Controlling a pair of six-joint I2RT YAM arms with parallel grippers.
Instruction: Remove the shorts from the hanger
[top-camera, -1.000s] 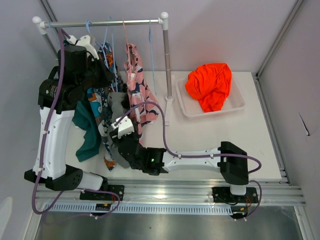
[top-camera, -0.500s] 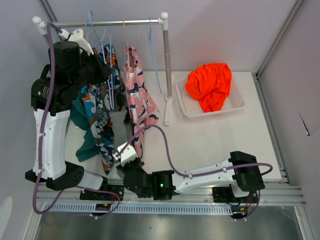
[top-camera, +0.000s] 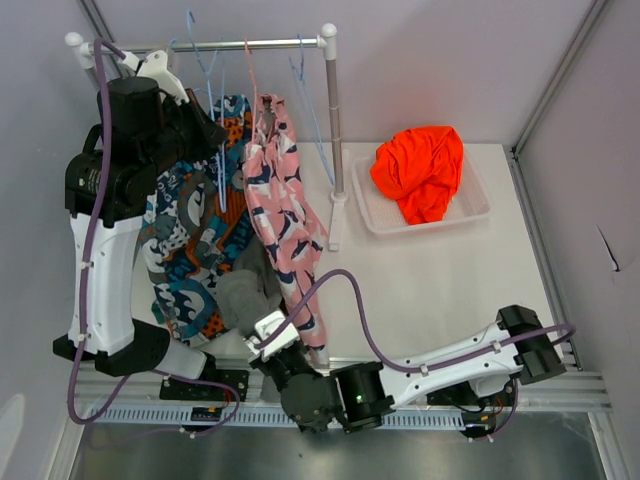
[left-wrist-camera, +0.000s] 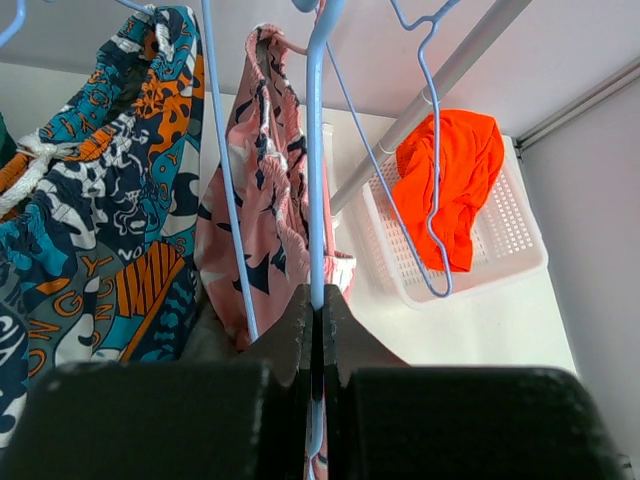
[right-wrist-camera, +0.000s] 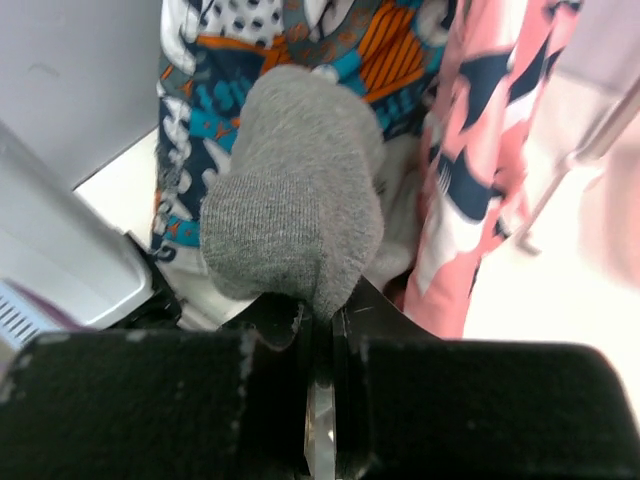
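Over white table (top-camera: 430, 270), right hand (right-wrist-camera: 320, 310) pinches grey shorts (right-wrist-camera: 295, 210).

White table (top-camera: 440, 270); grey walls (top-camera: 440, 60)

Bright even light, right-wrist edges blurred

Four shorts show: one orange shorts (top-camera: 420, 170) far right, one grey shorts (top-camera: 245, 295) near, one pink printed shorts (top-camera: 285, 220), one blue-orange printed shorts (top-camera: 190, 250) left. One basket (top-camera: 368, 218), one rail (top-camera: 250, 44), at least three blue wire hangers (left-wrist-camera: 315, 150).
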